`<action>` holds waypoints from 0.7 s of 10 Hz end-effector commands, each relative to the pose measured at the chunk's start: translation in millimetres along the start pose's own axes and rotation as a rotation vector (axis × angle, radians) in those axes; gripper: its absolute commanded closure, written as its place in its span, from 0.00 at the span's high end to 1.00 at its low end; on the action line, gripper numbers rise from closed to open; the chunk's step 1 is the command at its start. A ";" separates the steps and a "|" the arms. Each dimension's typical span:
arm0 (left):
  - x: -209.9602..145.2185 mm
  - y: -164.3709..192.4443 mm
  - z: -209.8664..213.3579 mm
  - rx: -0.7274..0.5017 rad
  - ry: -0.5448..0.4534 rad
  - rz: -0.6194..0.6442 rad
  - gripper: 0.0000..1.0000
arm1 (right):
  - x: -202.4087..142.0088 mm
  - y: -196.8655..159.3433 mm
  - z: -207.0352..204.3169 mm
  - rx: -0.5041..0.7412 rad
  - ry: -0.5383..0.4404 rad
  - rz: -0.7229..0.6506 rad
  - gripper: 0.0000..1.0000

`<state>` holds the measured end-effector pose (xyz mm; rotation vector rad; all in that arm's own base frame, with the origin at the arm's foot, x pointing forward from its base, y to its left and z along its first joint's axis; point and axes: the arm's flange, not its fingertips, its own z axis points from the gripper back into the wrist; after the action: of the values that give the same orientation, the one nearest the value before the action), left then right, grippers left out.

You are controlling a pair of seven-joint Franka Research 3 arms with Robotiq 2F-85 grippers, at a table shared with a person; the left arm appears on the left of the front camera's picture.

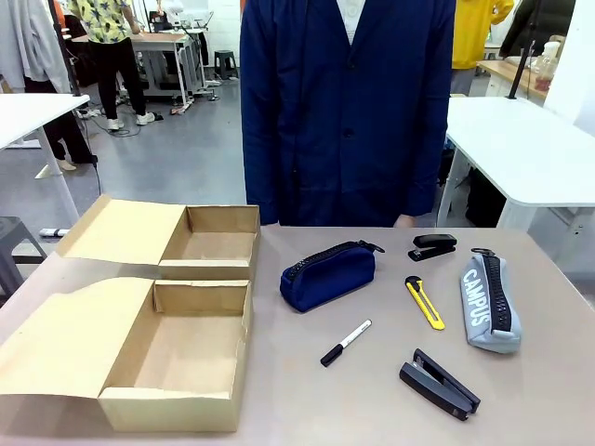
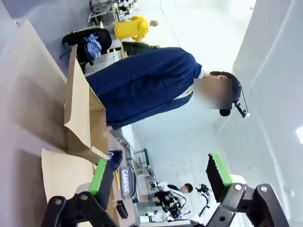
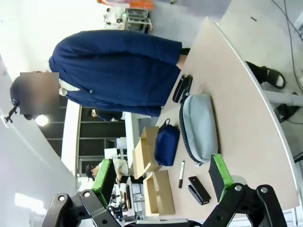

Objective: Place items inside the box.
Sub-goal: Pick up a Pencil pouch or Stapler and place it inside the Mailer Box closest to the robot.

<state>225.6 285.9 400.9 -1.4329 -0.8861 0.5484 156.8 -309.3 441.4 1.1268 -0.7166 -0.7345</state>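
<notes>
Two open cardboard boxes lie at the table's left, a near box (image 1: 177,358) and a far box (image 1: 209,243), both holding nothing. To their right lie a navy zip pouch (image 1: 327,275), a black-and-white marker (image 1: 345,343), a yellow utility knife (image 1: 424,302), a small black stapler (image 1: 432,246), a larger black stapler (image 1: 439,384) and a grey-black pouch lettered CAMPUS (image 1: 488,303). My left gripper (image 2: 158,175) is open in the air and holds nothing. My right gripper (image 3: 161,178) is also open, raised in the air at the near side.
A person in a navy coat (image 1: 349,102) stands at the table's far edge, behind the pouches. Bare tabletop (image 1: 307,400) lies between the boxes and the items and along the front edge. White tables stand farther off on both sides.
</notes>
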 end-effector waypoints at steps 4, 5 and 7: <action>-5.7 -17.6 6.4 0.022 0.039 -0.048 1.00 | -6.2 21.2 3.7 0.003 0.009 0.041 1.00; -5.7 -17.6 6.4 0.022 0.039 -0.048 1.00 | -5.7 23.3 1.4 -0.010 0.021 0.018 1.00; -5.7 -17.6 6.4 0.022 0.039 -0.048 1.00 | -10.1 42.2 -71.0 -0.068 0.140 0.162 1.00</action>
<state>211.9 285.0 416.1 -1.3876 -0.8473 0.5097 183.7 -278.4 464.0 1.0805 -0.6455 -0.6345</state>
